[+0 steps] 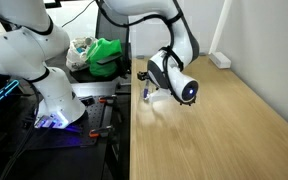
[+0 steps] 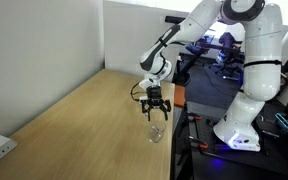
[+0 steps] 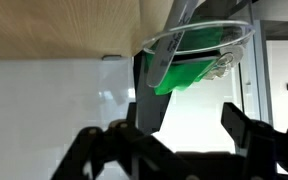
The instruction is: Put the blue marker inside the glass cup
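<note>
Both fingers of my gripper (image 2: 156, 110) stand wide apart and empty, I judge because the blue marker (image 1: 146, 94) already seems to lean inside the glass cup (image 2: 156, 132) just below them.

My gripper (image 2: 156, 108) hangs with its fingers (image 2: 147, 107) pointing mostly sideways and standing apart. Straight below the tips, close under them, the glass cup (image 2: 156, 132) stands upright on the wooden table (image 2: 74, 120), near the table's edge. A marker leans inside the cup. Well away from my fingers, off the table, stands a white robot arm (image 2: 249, 90).
</note>
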Controlling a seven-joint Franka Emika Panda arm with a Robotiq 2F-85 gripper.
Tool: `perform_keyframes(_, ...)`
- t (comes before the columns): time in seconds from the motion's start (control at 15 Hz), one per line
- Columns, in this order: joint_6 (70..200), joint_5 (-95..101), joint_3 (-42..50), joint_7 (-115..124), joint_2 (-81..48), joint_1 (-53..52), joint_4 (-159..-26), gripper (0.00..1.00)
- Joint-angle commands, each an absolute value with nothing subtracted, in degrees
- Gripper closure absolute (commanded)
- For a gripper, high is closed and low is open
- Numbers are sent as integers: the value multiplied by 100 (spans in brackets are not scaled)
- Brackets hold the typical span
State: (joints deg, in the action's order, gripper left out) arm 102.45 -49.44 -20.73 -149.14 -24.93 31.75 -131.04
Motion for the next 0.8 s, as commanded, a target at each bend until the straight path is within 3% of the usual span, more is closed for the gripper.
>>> perform_keyframes(0.0,10196,-5032,-2384,-14913,-2082,3353,-13255,0)
perform_keyframes(0.73,10026,-5430,-2873,-14913,-905,3536,-13438,0)
